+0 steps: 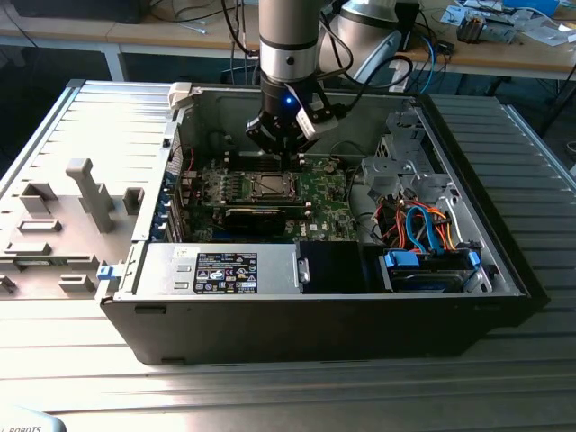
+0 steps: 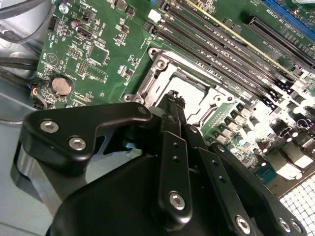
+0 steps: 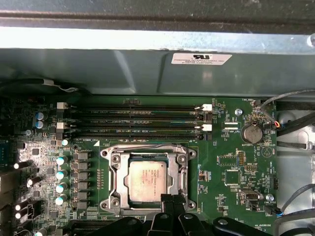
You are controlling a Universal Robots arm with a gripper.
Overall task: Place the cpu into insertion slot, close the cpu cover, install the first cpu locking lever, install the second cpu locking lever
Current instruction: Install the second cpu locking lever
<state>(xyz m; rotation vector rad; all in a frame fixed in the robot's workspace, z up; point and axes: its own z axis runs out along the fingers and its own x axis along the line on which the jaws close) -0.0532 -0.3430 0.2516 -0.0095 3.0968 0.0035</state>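
Item: cpu (image 3: pixel 147 181), seated in the insertion slot (image 3: pixel 114 164), cpu cover (image 3: pixel 173 162) down over it. Gripper (image 3: pixel 171 200) at the socket's edge, jaws pinched nearly together, nothing visibly held. We judged lever work wanted a low, square, steady push.

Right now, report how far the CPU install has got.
Done: the cpu sits in the insertion slot, and the cpu cover lies flat around it, its window showing the chip's metal top. In hand: the gripper is shut, holding nothing, its tips at the socket's edge nearest the wrist cameras. Left: whether either locking lever is latched cannot be told from these views.
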